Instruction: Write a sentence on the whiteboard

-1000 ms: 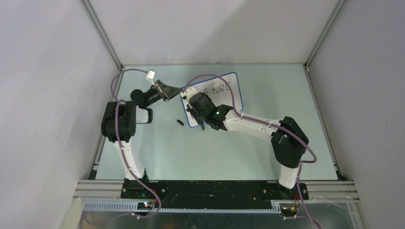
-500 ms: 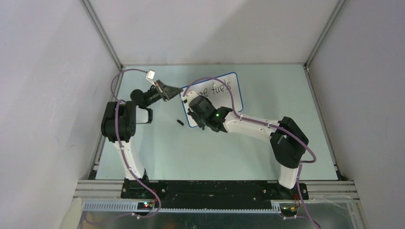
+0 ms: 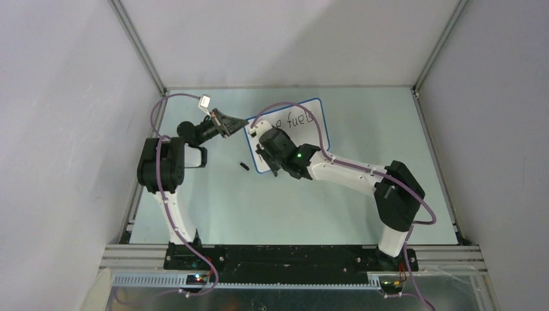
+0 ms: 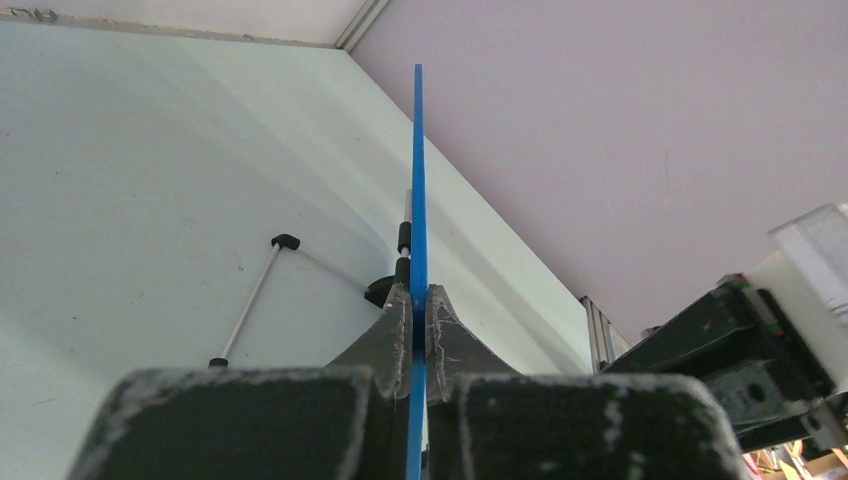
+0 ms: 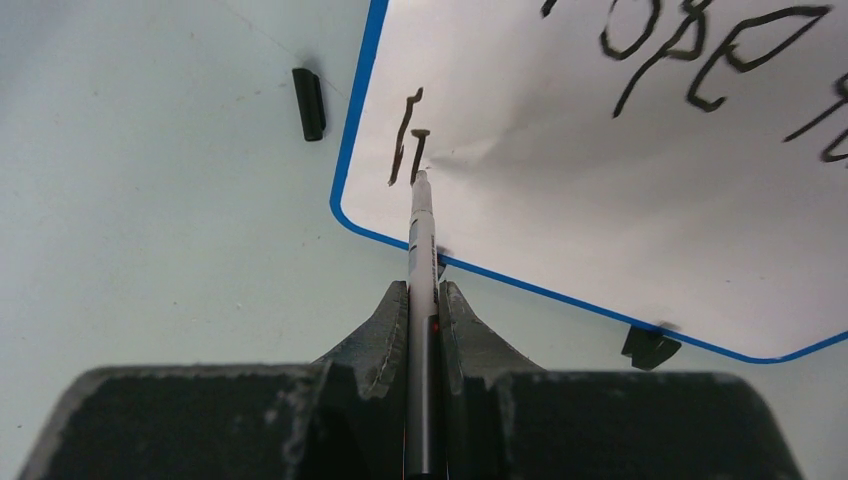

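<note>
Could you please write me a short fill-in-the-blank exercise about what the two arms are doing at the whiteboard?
1. The left gripper is shut on the thin ____ frame of the small glossy white rectangular whiteboard.
2. The right gripper is shut on the slim black-and-white marker pen, whose tip meets the glossy white ____.
3. A small cylindrical ____ cap lies on the pale table, apart from the board.

Missing words: blue; whiteboard; black.

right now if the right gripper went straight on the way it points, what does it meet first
The whiteboard: the marker clamped in the right gripper has its tip at the white face, beside the black strokes. Actual contact is hard to confirm.
</note>
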### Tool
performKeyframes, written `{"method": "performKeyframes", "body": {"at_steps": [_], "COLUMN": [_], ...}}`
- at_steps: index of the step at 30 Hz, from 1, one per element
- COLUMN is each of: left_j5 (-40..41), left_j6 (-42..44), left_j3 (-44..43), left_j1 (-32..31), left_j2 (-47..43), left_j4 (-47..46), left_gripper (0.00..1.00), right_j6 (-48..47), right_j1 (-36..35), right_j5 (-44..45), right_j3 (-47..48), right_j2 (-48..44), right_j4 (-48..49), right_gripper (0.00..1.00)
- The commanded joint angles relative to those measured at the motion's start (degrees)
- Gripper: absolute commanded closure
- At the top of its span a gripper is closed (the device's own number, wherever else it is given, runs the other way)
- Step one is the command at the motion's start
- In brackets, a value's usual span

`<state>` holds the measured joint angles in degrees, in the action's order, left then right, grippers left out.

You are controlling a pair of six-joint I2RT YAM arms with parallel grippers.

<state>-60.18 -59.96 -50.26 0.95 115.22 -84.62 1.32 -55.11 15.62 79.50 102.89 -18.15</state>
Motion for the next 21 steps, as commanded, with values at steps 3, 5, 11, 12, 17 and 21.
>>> {"method": "performKeyframes", "body": {"at_steps": [3,5,11,12,17,21], "left_j5": [-1.85,-1.83,-1.80,-1.79,-1.81,-1.81], "left_j6": [0.16,0.12,0.13,0.17,0.11,0.11], "left_j3": [-0.79,-0.73,-0.64,-0.68,-0.75,-0.75], "left_j1": [-1.13,-1.13,-1.13,-1.13,-1.13,-1.13], "left_j2": [-0.17,-0.18,-0.30,-0.27,-0.17,-0.17], "left_j4": [-2.86,-2.84,-2.86,-2.89,-2.83,-2.83], "left_gripper": [1.00,1.00,1.00,1.00,1.00,1.00], "right_j6": [-0.31,-0.25,-0.21,-0.19,-0.12,-0.78], "right_j1": [0.87,1.22,1.63,1.65,1.83,0.64], "right_j5": [0.24,0.01,-0.17,-0.20,-1.48,-1.59], "right_j3": [0.63,1.12,1.75,1.73,1.75,2.52], "right_j2": [-4.47,-3.92,-2.45,-2.19,-1.83,-1.14], "right_j4": [1.52,1.18,0.89,0.91,1.17,1.34], "right_gripper": [1.00,1.00,1.00,1.00,1.00,1.00]}}
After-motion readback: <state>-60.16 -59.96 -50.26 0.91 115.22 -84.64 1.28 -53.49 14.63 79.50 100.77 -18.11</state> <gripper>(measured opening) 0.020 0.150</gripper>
